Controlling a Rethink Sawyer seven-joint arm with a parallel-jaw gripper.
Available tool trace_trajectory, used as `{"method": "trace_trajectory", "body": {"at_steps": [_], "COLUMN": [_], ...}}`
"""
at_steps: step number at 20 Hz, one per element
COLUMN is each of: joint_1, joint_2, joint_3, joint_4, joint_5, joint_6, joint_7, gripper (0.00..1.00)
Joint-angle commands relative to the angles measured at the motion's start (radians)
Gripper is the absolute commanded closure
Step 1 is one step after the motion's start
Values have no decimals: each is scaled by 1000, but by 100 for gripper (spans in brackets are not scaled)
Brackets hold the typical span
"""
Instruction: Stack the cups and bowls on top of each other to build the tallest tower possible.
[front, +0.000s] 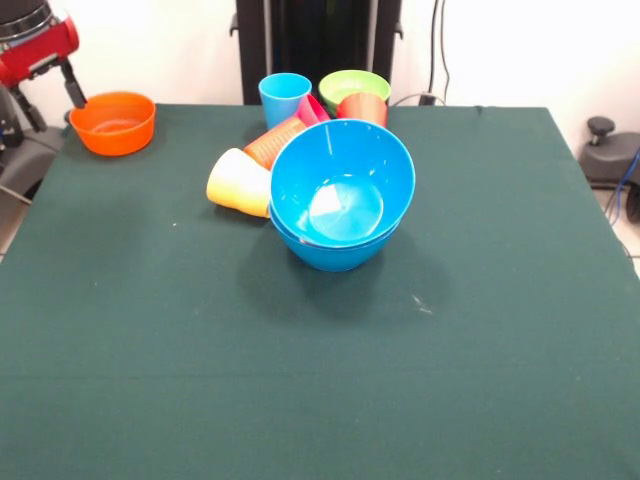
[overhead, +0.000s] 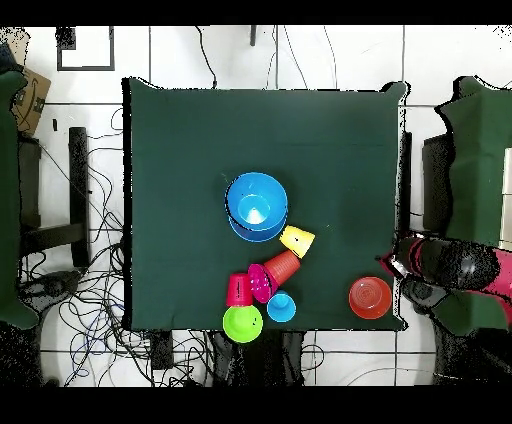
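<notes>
Two blue bowls (front: 342, 195) are nested mid-worktop as a wide tower base; cups (front: 240, 182) lie tipped beside them. Hand (front: 72, 85) is parked off a corner, open and empty.

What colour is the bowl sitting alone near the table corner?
Orange bowl; clearest in the front view.

A dark green table (front: 300, 400) on white tiled floor (overhead: 330, 60) strewn with cables (overhead: 90, 300).
</notes>
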Motion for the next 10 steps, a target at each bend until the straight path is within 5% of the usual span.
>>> {"method": "trace_trajectory", "body": {"at_steps": [1, 10], "joint_1": [73, 93], "joint_2": [72, 98], "joint_3": [-41, -72], "joint_4": [37, 23], "joint_5": [-60, -89], "joint_6": [-104, -129], "joint_7": [9, 16], "gripper": [0, 0]}}
